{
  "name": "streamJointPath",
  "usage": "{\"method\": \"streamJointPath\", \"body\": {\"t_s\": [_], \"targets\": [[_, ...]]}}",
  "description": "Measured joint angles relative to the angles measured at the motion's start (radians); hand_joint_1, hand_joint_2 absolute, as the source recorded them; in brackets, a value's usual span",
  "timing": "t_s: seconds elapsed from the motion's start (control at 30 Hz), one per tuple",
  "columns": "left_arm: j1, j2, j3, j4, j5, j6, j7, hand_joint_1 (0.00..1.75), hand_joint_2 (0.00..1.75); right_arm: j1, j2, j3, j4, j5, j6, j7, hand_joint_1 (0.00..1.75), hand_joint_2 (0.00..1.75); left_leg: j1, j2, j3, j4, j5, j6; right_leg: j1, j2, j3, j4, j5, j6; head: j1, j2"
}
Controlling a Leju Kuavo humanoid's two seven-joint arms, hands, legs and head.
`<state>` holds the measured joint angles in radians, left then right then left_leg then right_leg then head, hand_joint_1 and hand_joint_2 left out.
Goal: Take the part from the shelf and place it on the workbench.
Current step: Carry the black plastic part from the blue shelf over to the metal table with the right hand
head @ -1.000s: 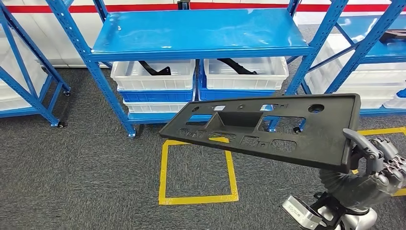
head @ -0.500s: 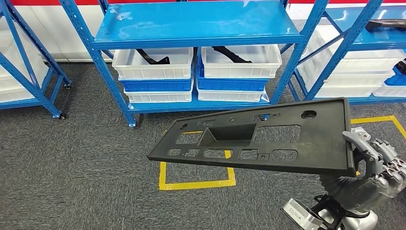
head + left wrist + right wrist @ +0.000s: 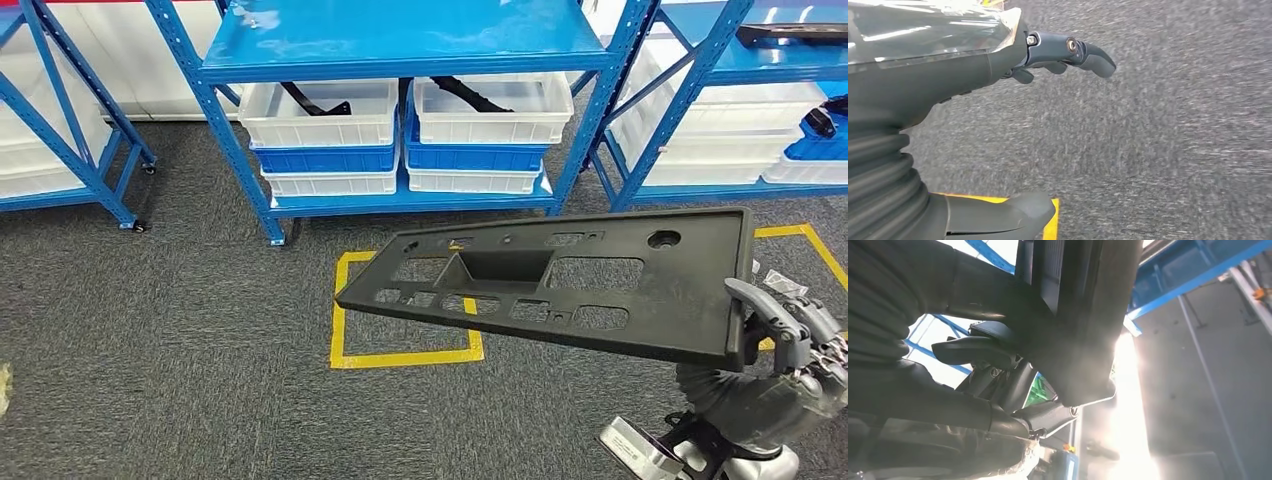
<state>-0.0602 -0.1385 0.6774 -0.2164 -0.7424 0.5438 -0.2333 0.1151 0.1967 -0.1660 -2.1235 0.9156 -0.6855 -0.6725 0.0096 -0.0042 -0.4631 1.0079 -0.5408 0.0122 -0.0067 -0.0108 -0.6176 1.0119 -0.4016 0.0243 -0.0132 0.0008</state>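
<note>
One right hand [image 3: 800, 345] grips the black part [image 3: 560, 285] by its edge over open carpet [image 3: 180, 330]; left hand [image 3: 998, 100] holds nothing.

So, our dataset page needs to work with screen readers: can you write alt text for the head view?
The robot's right hand grips one end of a long black plastic panel with cut-outs, holding it out roughly level above grey carpet and a yellow taped square. Behind stands a blue shelf rack with white bins beneath its top shelf.
</note>
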Motion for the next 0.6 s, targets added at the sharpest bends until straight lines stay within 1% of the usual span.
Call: {"method": "streamJointPath", "body": {"t_s": [0.03, 0.07, 0.1, 0.13, 0.17, 0.2, 0.23, 0.27, 0.3, 0.33, 0.37, 0.4, 0.43, 0.47, 0.5, 0.53, 0.57, 0.6], "targets": [[-0.002, 0.0, -0.002, 0.0, -0.003, 0.0, 0.001, 0.0, 1.75, 0.002, 0.0, -0.002, -0.003, 0.0, 0.0, 0.0, 1.75, 1.75, -0.004, 0.0, 0.003, -0.018, -0.003, 0.005, 0.0, -0.002, -0.003, -0.002, 0.01, 0.007, 0.001, 0.0], [-0.002, 0.0, -0.003, 0.002, -0.004, -0.001, 0.002, 0.0, 1.75, 0.003, 0.0, -0.005, -0.005, -0.001, 0.0, 0.0, 1.75, 1.75, -0.005, 0.002, -0.005, -0.023, 0.005, 0.013, -0.001, -0.004, -0.006, -0.003, 0.019, 0.014, 0.001, 0.0], [-0.003, -0.001, -0.004, 0.002, -0.005, -0.002, 0.004, 0.0, 1.75, 0.006, 0.0, -0.007, -0.006, -0.001, 0.0, 0.0, 1.75, 1.75, -0.006, 0.005, -0.014, -0.027, 0.018, 0.02, -0.003, -0.003, -0.013, -0.001, 0.019, 0.019, -0.001, 0.0], [-0.004, -0.001, -0.005, 0.003, -0.006, -0.002, 0.005, 0.0, 1.75, 0.008, 0.0, -0.01, -0.007, -0.001, 0.0, 0.0, 1.75, 1.75, -0.004, 0.008, -0.027, -0.031, 0.032, 0.028, -0.003, -0.001, -0.022, 0.012, 0.003, 0.019, -0.001, 0.0], [-0.005, 0.0, -0.005, 0.004, -0.006, -0.003, 0.006, 0.0, 1.75, 0.009, -0.001, -0.013, -0.007, -0.001, 0.0, 0.0, 1.75, 1.75, -0.002, 0.012, -0.041, -0.035, 0.048, 0.034, -0.003, 0.001, -0.036, 0.042, -0.032, 0.016, 0.0, 0.0], [-0.006, 0.0, -0.005, 0.004, -0.007, -0.003, 0.006, 0.0, 1.75, 0.01, -0.001, -0.015, -0.007, -0.001, 0.0, 0.0, 1.75, 1.75, -0.002, 0.014, -0.057, -0.036, 0.063, 0.038, -0.005, 0.003, -0.05, 0.089, -0.082, 0.011, 0.0, 0.0], [-0.007, 0.001, -0.006, 0.004, -0.007, -0.003, 0.007, 0.0, 1.75, 0.01, -0.001, -0.017, -0.007, -0.002, 0.0, 0.0, 1.75, 1.75, -0.002, 0.016, -0.075, -0.035, 0.077, 0.04, -0.005, 0.005, -0.063, 0.15, -0.131, 0.008, 0.001, 0.0], [-0.007, 0.001, -0.007, 0.004, -0.008, -0.003, 0.007, 0.0, 1.75, 0.01, -0.001, -0.019, -0.007, -0.002, 0.0, 0.0, 1.75, 1.75, -0.002, 0.018, -0.092, -0.034, 0.092, 0.039, -0.007, 0.006, -0.071, 0.213, -0.163, 0.011, 0.001, 0.0], [-0.007, 0.0, -0.008, 0.004, -0.009, -0.003, 0.008, 0.0, 1.75, 0.01, -0.002, -0.021, -0.007, -0.002, 0.0, 0.0, 1.75, 1.75, -0.001, 0.02, -0.109, -0.033, 0.107, 0.037, -0.009, 0.006, -0.07, 0.262, -0.173, 0.02, 0.001, 0.0], [-0.008, 0.0, -0.009, 0.004, -0.01, -0.003, 0.008, 0.0, 1.75, 0.01, -0.002, -0.022, -0.007, -0.001, 0.0, 0.0, 1.75, 1.75, 0.0, 0.022, -0.128, -0.032, 0.122, 0.034, -0.012, 0.006, -0.057, 0.285, -0.161, 0.034, 0.001, 0.0], [-0.008, -0.001, -0.01, 0.004, -0.01, -0.003, 0.008, 0.0, 1.75, 0.01, -0.003, -0.023, -0.007, -0.001, 0.0, 0.0, 1.75, 1.75, 0.001, 0.023, -0.147, -0.029, 0.137, 0.03, -0.016, 0.006, -0.026, 0.273, -0.135, 0.049, 0.001, 0.0], [-0.008, -0.002, -0.01, 0.004, -0.01, -0.003, 0.009, 0.0, 1.75, 0.01, -0.003, -0.024, -0.007, -0.001, 0.0, 0.0, 1.75, 1.75, 0.003, 0.023, -0.166, -0.025, 0.151, 0.025, -0.02, 0.006, 0.018, 0.231, -0.112, 0.062, 0.001, 0.0], [-0.008, -0.001, -0.01, 0.004, -0.011, -0.003, 0.009, 0.0, 1.75, 0.009, -0.004, -0.025, -0.007, -0.001, 0.0, 0.0, 1.75, 1.75, 0.002, 0.023, -0.183, -0.02, 0.163, 0.018, -0.022, 0.006, 0.078, 0.158, -0.108, 0.067, 0.001, 0.0], [-0.008, -0.001, -0.01, 0.004, -0.011, -0.003, 0.009, 0.0, 1.75, 0.009, -0.004, -0.025, -0.007, -0.001, 0.0, 0.0, 1.75, 1.75, 0.002, 0.022, -0.196, -0.015, 0.174, 0.011, -0.021, 0.008, 0.133, 0.076, -0.123, 0.063, 0.0, 0.0], [-0.009, -0.001, -0.011, 0.004, -0.012, -0.003, 0.009, 0.0, 1.75, 0.008, -0.005, -0.026, -0.007, 0.0, 0.0, 0.0, 1.75, 1.75, 0.0, 0.021, -0.204, -0.012, 0.186, 0.004, -0.018, 0.011, 0.171, 0.014, -0.145, 0.053, 0.0, 0.0], [-0.009, -0.001, -0.012, 0.004, -0.012, -0.003, 0.01, 0.0, 1.75, 0.008, -0.005, -0.026, -0.007, 0.0, 0.0, 0.0, 1.75, 1.75, 0.0, 0.02, -0.209, -0.012, 0.198, -0.002, -0.013, 0.013, 0.192, -0.027, -0.165, 0.041, 0.0, 0.0], [-0.009, -0.001, -0.012, 0.004, -0.012, -0.003, 0.01, 0.0, 1.75, 0.009, -0.006, -0.027, -0.007, 0.0, 0.0, 0.0, 1.75, 1.75, 0.001, 0.019, -0.212, -0.014, 0.21, -0.008, -0.01, 0.014, 0.19, -0.038, -0.17, 0.028, 0.0, 0.0], [-0.008, 0.0, -0.013, 0.005, -0.013, -0.003, 0.01, 0.0, 1.75, 0.009, -0.006, -0.027, -0.007, 0.0, 0.0, 0.0, 1.75, 1.75, 0.004, 0.017, -0.216, -0.014, 0.212, -0.013, -0.013, 0.013, 0.181, -0.033, -0.164, 0.016, -0.001, 0.0]]}}
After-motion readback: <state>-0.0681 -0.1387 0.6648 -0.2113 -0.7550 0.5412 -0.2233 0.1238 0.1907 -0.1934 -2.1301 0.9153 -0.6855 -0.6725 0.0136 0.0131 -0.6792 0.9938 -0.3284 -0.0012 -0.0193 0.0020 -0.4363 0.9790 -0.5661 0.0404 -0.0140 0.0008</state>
